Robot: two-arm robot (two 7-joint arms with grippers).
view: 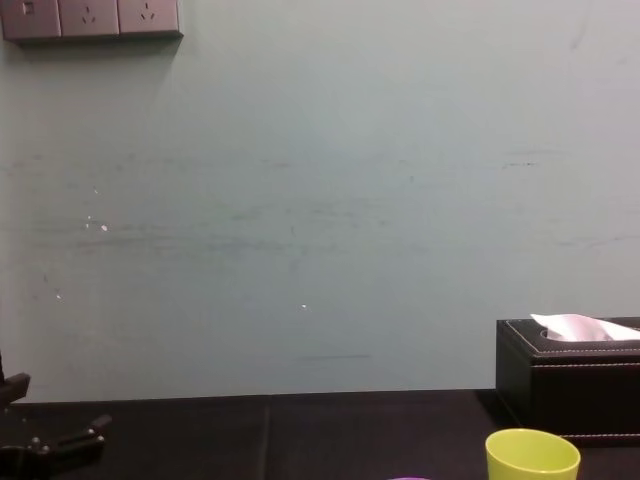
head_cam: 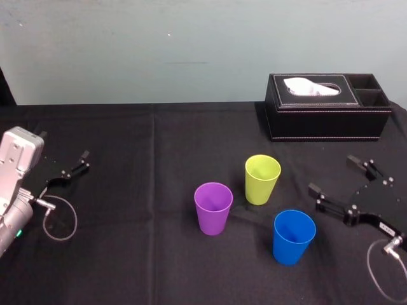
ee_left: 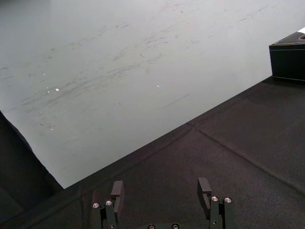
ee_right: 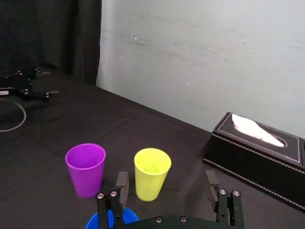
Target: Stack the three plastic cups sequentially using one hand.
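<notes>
On the black table point(head_cam: 127, 222), back right, a black tissue box point(head_cam: 327, 108). At the right edge, right gripper point(head_cam: 331, 174), spread wide and empty, pointing inward. Far left, left gripper point(head_cam: 70, 166) parked, likewise spread. Nearest the right gripper: blue cup point(head_cam: 294, 236), just to its left; lime cup point(head_cam: 262, 179) behind; purple cup point(head_cam: 213, 208) farther left. All upright, unstacked, well apart from the left gripper.

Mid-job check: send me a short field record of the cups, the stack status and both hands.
cups: purple cup, lime cup, blue cup; all upright, mouths up, standing apart on the black table
stacked: none yet
right hand: open, empty, to the right of the blue cup
left hand: open, empty, at the table's far left, away from the cups
other: black tissue box at back right
</notes>
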